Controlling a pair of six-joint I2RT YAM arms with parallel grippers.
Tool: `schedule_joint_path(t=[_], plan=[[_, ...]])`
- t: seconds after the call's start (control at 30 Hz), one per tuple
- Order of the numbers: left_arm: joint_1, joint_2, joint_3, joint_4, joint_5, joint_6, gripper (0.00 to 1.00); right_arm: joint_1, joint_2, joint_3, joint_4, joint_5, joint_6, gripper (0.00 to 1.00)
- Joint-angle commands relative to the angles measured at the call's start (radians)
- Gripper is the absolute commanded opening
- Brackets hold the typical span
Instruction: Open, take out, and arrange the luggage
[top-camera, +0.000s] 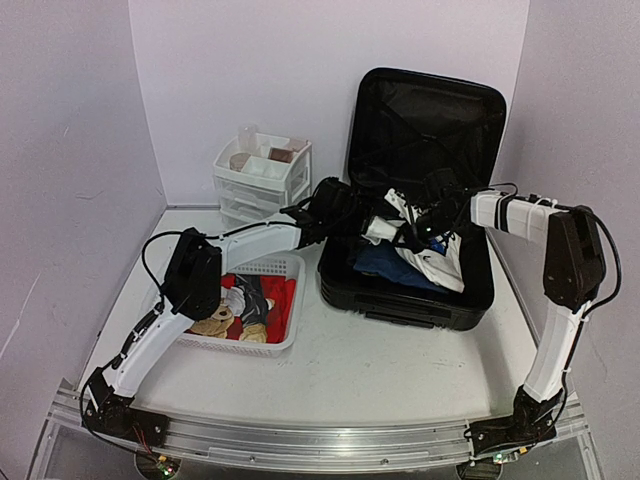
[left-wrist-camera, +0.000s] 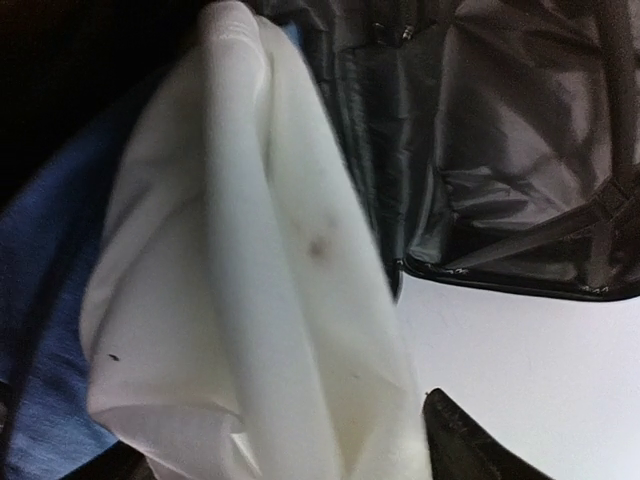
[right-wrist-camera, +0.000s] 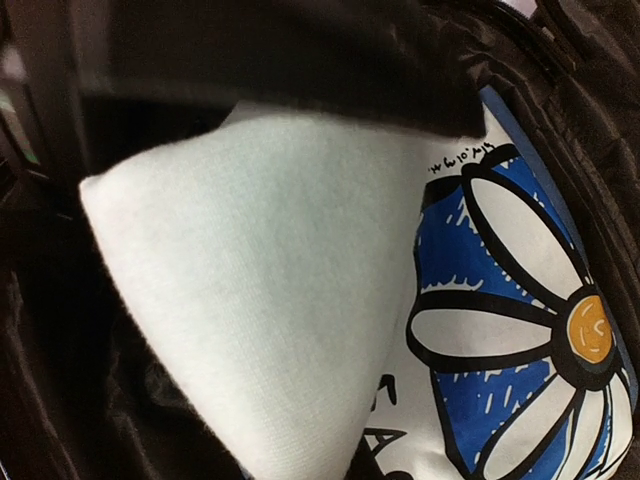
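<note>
The luggage is a black hard-shell suitcase that lies open at the right, its lid upright against the back wall. A white garment with a blue flower print and a blue garment lie in its base. My left gripper reaches in from the left and is closing on a lifted end of the white garment. One black fingertip shows beside the cloth. My right gripper grips the same garment from the right. The cloth hides its fingers in the right wrist view.
A white mesh basket holding red and mixed items stands left of the suitcase, under my left arm. A small white drawer unit stands at the back left. Bare white table lies in front of the suitcase.
</note>
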Motion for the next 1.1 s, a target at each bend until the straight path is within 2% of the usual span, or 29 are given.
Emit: schedule_joint_path(t=[0.0,0.23,0.27,0.37,0.43,0.47,0.6,0.7,0.9,1.07], plan=[[-0.001,0.022,0.072,-0.025,-0.033,0.046,0.62,0.022,-0.076,0.009,0.042,-0.026,-0.030,0.00],[0.006,-0.016,0.098,0.006,-0.057,0.227,0.23,0.025,-0.087,-0.005,0.040,-0.022,-0.031,0.00],[0.007,-0.024,0.087,0.020,-0.053,0.246,0.13,0.025,-0.093,-0.011,0.040,-0.022,-0.030,0.00],[0.005,-0.043,0.094,0.044,-0.039,0.310,0.00,0.025,-0.102,-0.021,0.040,-0.023,-0.025,0.00],[0.004,-0.073,0.085,0.054,-0.035,0.355,0.00,0.027,-0.110,-0.026,0.040,-0.020,-0.012,0.00],[0.005,-0.088,0.075,0.061,-0.033,0.382,0.00,0.026,-0.117,-0.030,0.040,-0.015,0.000,0.08],[-0.007,-0.179,0.005,0.073,-0.034,0.499,0.00,0.026,-0.193,-0.062,0.044,0.000,0.098,0.53],[-0.024,-0.245,-0.047,0.077,-0.024,0.585,0.00,0.023,-0.274,-0.093,0.044,-0.008,0.177,0.96],[-0.068,-0.430,-0.278,0.084,-0.043,0.743,0.00,0.018,-0.443,-0.145,0.033,0.036,0.234,0.98],[-0.075,-0.623,-0.525,0.137,-0.104,0.790,0.00,0.018,-0.504,-0.149,0.019,0.073,0.228,0.98]])
